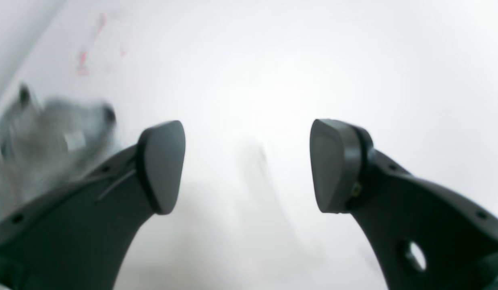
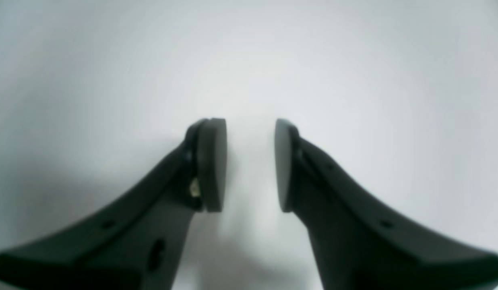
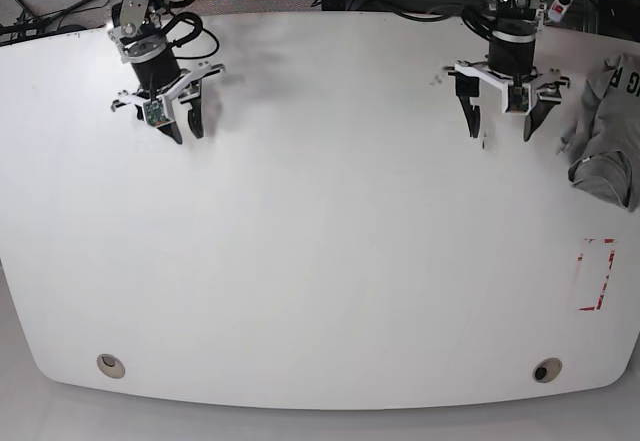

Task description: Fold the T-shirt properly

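Grey T-shirt (image 3: 607, 151) lies crumpled in a heap at the far right edge of the white table (image 3: 320, 261) in the base view, partly cut off by the frame, with a scrap of black lettering showing. It is not spread flat and no fold has begun. Just beside it hangs the left gripper (image 3: 503, 111), jaws spread wide and empty over bare tabletop; its own camera shows the shirt only as a blur off to one side (image 1: 51, 137). Well apart, at the table's opposite end, the right gripper (image 3: 178, 113) hovers with jaws narrowly parted, holding nothing. A red dashed rectangle (image 3: 597, 274) is marked near the shirt. Likely risks: the shirt sits so near the edge that a pull could drag it off, and a grab into the bunched heap could catch several layers at once.
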{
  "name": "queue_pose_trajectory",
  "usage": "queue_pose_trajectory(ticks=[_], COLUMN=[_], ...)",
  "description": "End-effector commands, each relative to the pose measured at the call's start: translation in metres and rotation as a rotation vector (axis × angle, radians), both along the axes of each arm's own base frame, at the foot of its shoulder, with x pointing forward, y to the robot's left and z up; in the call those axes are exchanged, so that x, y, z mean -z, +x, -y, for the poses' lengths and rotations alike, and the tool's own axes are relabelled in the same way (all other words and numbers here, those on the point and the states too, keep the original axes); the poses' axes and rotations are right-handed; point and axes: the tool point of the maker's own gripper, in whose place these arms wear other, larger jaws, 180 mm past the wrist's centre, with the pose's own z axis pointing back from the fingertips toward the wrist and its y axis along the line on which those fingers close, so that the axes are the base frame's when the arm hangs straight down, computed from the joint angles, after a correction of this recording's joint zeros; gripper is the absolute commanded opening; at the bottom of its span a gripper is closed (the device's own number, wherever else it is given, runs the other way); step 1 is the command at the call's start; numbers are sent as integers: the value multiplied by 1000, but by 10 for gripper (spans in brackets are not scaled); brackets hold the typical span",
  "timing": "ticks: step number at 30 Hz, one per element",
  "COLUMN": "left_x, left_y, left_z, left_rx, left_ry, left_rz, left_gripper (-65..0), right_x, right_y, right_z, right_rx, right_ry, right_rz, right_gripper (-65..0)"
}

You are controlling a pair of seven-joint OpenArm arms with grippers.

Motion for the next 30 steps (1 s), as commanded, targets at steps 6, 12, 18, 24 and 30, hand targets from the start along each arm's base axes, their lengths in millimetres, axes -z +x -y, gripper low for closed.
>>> queue_pose_trajectory(ticks=[6, 12, 18, 24, 30], left_x=[6, 23, 36, 64, 114], left_y=[-64, -128, -180, -226, -274], left_z=[5, 8, 7, 4, 3], left_rx=[-35, -51, -56, -74, -108], left_ry=[-18, -25, -23, -29, -53], left_rz=[-106, -277, -421, -562, -721], left_gripper=[-210, -210, -210, -210, -210], right_x=[-10, -3, 7, 23, 54], right_y=[-57, -117, -173, -228, -278], right_z=[16, 18, 17, 5, -14], right_rx=[86, 93, 111, 124, 87], right_ry=[121, 138, 147, 181, 234], right_rz=[9, -109, -241, -393, -559], right_gripper=[-461, -461, -461, -461, -461])
